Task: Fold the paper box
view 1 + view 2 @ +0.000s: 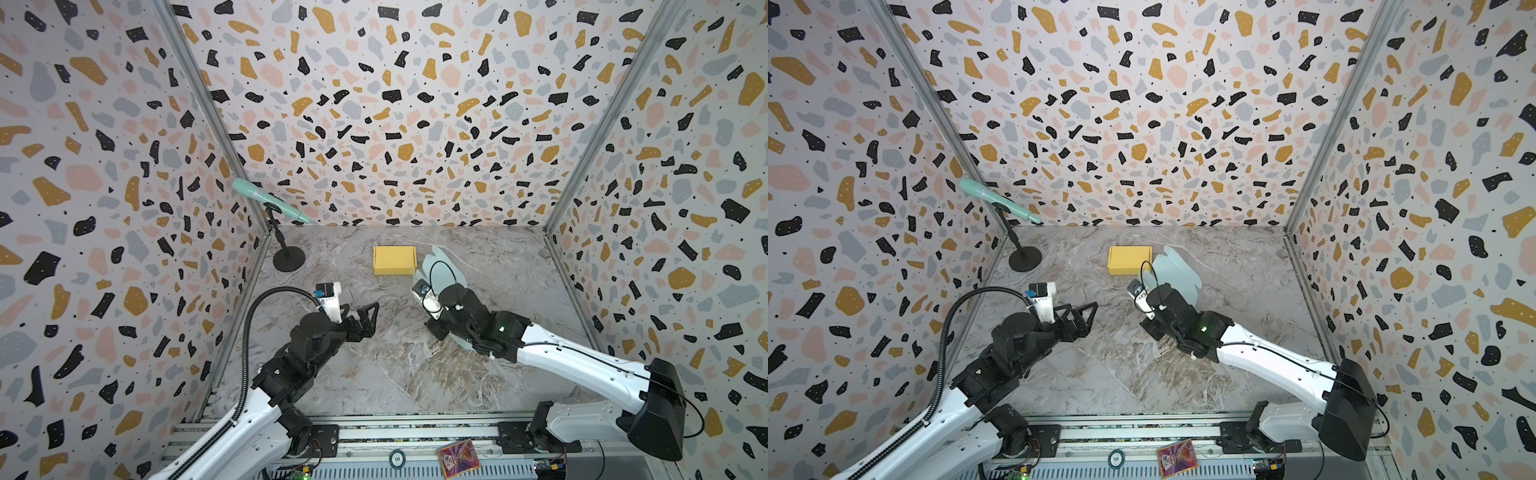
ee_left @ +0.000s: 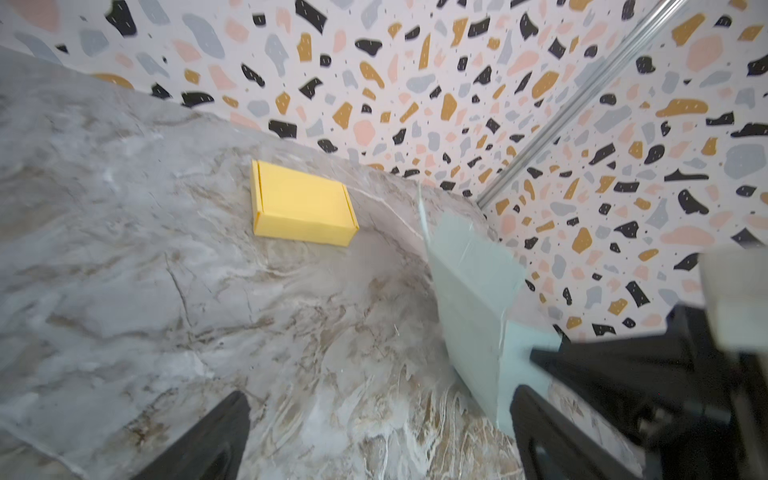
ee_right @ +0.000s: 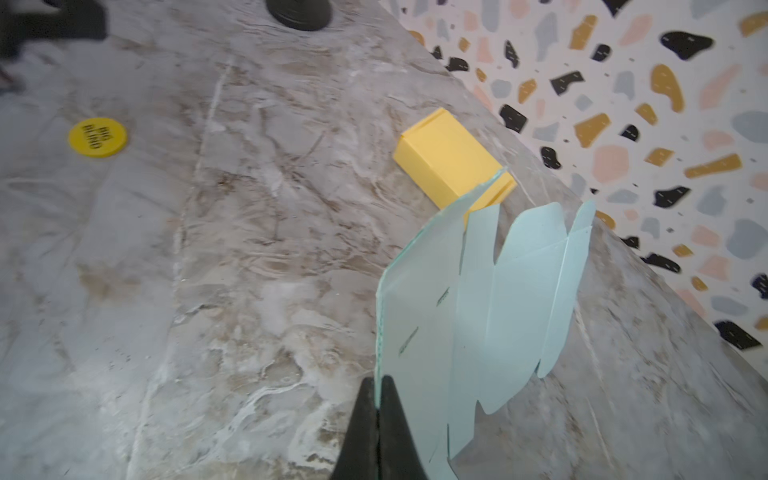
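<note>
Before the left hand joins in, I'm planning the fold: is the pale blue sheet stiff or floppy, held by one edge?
Probably stiff: pinched at one edge by the right hand, the pale blue sheet juts out without drooping. Likely light, since that pinch alone carries it. Its panels angle apart, so it may hinge at creases.

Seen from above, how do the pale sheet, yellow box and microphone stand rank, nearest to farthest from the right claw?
1. Pale sheet: pinched in the right claw.
2. Yellow box: just beyond, leftward.
3. Microphone stand: far left corner.
</note>
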You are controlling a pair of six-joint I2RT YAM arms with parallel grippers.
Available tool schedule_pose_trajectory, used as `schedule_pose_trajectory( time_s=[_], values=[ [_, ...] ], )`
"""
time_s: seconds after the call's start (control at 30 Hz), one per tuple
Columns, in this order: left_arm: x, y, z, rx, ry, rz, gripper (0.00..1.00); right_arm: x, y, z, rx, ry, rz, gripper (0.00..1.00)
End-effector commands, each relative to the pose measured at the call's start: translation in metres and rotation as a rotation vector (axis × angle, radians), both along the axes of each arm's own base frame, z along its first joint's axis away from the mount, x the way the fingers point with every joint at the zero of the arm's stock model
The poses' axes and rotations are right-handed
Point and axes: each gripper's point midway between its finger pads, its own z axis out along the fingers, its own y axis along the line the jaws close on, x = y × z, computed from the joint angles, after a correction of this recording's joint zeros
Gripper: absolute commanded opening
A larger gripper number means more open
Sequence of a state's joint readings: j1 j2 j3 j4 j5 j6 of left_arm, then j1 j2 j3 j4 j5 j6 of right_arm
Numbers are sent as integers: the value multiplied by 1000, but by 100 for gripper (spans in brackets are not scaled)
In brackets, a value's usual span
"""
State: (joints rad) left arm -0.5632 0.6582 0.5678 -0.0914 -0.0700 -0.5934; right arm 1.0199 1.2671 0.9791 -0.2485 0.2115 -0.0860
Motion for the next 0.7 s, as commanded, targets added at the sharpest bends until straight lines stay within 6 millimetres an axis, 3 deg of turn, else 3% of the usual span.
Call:
schedule_pose_trajectory(
  time_s=[0.0,0.17,0.37,0.67],
  values=[
    [-2,15,-6,65,37,4,100,-39,30,10,58,-39,207,0],
    [7,23,-2,75,37,27,99,-111,65,-22,20,-11,474,0],
    [16,5,-18,106,75,-55,98,-146,69,-81,-66,144,575,0],
    [0,-7,-122,93,267,-126,97,-150,45,-125,-77,282,453,0]
  ],
)
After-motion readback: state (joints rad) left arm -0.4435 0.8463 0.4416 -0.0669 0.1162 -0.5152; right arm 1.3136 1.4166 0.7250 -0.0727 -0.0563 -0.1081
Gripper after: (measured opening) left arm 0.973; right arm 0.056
